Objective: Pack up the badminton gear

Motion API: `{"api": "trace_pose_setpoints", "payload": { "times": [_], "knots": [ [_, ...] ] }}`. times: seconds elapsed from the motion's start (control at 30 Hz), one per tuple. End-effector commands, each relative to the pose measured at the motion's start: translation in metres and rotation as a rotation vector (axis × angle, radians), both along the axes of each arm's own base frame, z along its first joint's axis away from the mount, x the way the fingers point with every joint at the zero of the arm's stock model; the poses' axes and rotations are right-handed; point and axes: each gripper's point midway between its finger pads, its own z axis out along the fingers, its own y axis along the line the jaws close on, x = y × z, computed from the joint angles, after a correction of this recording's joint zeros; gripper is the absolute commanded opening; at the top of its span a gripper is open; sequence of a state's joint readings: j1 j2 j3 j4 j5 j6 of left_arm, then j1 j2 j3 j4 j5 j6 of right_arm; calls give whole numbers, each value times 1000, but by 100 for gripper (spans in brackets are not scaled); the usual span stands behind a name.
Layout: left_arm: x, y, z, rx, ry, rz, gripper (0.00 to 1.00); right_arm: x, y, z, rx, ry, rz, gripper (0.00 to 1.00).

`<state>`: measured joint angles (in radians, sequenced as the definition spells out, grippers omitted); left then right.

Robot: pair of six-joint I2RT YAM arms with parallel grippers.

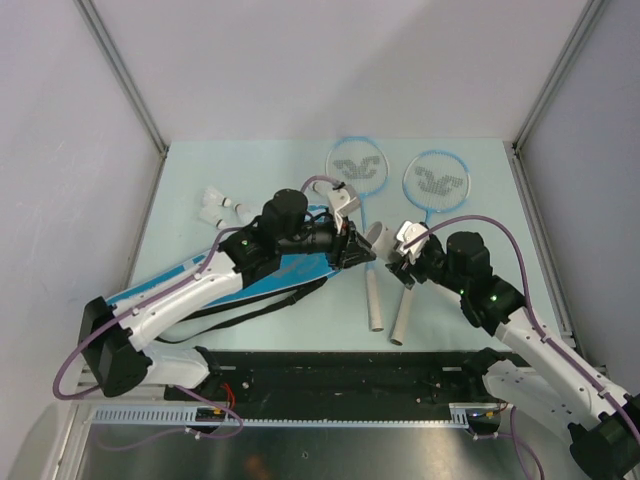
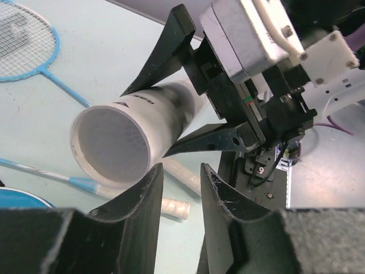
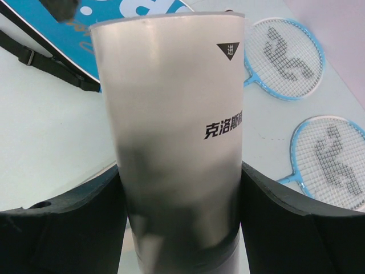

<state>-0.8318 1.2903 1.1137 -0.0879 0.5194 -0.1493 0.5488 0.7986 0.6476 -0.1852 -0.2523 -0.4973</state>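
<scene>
My right gripper (image 3: 181,171) is shut on the long white tube (image 3: 171,85), which is lifted off the table with its open mouth (image 2: 111,142) towards my left gripper (image 2: 181,171). The left gripper is open, its fingers fairly close together and just below the tube's rim, with nothing between them. From above, the two grippers (image 1: 352,247) (image 1: 395,250) meet at the table's middle around the tube (image 1: 378,238). Two light-blue rackets (image 1: 355,165) (image 1: 435,180) lie behind, their white handles (image 1: 375,300) towards me. Shuttlecocks (image 1: 215,207) sit at the far left. The blue bag (image 1: 290,272) lies under my left arm.
The bag's black strap (image 1: 250,315) trails towards the near edge. Metal frame posts (image 1: 120,70) (image 1: 560,75) and pale walls close in the table on both sides. The black base rail (image 1: 340,375) runs along the near edge.
</scene>
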Motion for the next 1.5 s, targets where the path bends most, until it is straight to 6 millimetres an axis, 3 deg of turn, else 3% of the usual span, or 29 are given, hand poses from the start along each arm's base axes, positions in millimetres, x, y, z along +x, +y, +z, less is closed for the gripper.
{"api": "trace_pose_setpoints", "payload": {
  "times": [0.0,0.23,0.37,0.53,0.63,0.83,1.1,1.47],
  "knots": [
    [15,-10,13,3,-90,27,36,-2,6,9,39,-6,14,48],
    [17,-24,10,16,-78,16,29,-5,8,14,51,-21,24,48],
    [22,-22,9,24,-75,52,26,-5,7,14,48,-21,20,48],
    [-3,-11,49,-60,-49,-18,40,-5,7,16,49,-28,14,47],
    [-6,-3,64,-91,-61,0,50,-6,7,16,49,-29,17,47],
    [16,1,50,-71,4,48,48,-7,8,18,56,-33,26,47],
    [13,-15,29,-41,78,-30,30,-7,9,21,65,-40,26,47],
    [13,-26,13,-8,99,-26,15,-6,10,22,74,-43,26,47]
  ]
}}
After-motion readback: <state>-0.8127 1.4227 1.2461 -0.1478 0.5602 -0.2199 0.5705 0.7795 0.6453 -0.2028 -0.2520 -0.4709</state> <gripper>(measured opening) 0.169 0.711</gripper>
